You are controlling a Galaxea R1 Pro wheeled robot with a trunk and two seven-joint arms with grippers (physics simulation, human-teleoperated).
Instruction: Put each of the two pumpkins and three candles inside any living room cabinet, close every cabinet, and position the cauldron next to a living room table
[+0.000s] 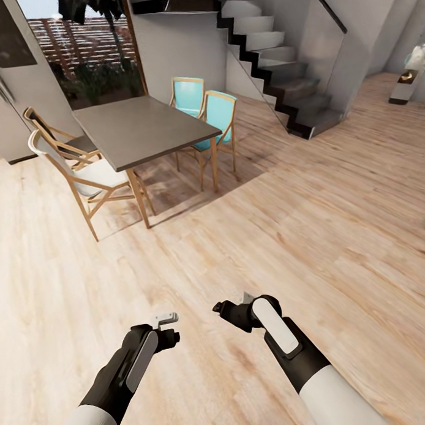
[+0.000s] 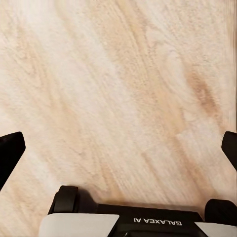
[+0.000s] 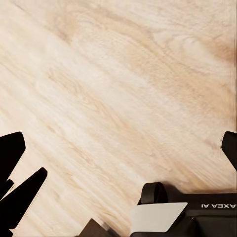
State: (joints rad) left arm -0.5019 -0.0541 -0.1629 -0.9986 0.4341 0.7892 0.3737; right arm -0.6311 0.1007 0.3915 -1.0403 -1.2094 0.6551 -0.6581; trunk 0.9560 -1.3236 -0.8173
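Looking down from the head camera, both arms hang low over a pale wood-plank floor (image 1: pixel 336 233) with nothing in either gripper. The left gripper (image 1: pixel 165 327) points down at the boards, and in the left wrist view its two dark fingertips (image 2: pixel 10 153) sit at opposite edges with bare planks between them, so the jaws are spread wide. Same deal on the right gripper (image 1: pixel 231 311): the right wrist view has a black fingertip (image 3: pixel 11 150) at one edge and the other at the far edge, jaws apart, just wood grain in the gap. Ahead and to the left there's a grey-topped dining table (image 1: pixel 142 126) on light wooden legs. Two turquoise chairs (image 1: pixel 215 114) stand on its far side, right up against the edge, and two wooden chairs, one pale-seated and one dark-seated, are tucked in on the near-left side. Behind the table is a big window (image 1: pixel 78 52) with greenery outside. To the right of that, a staircase (image 1: pixel 281 63) with dark edging climbs up toward the left. As for the pumpkins, candles, cabinet and cauldron, I can't pick out any of them from here; there's a small blurry object far off at the right edge, but it's too fuzzy to identify.
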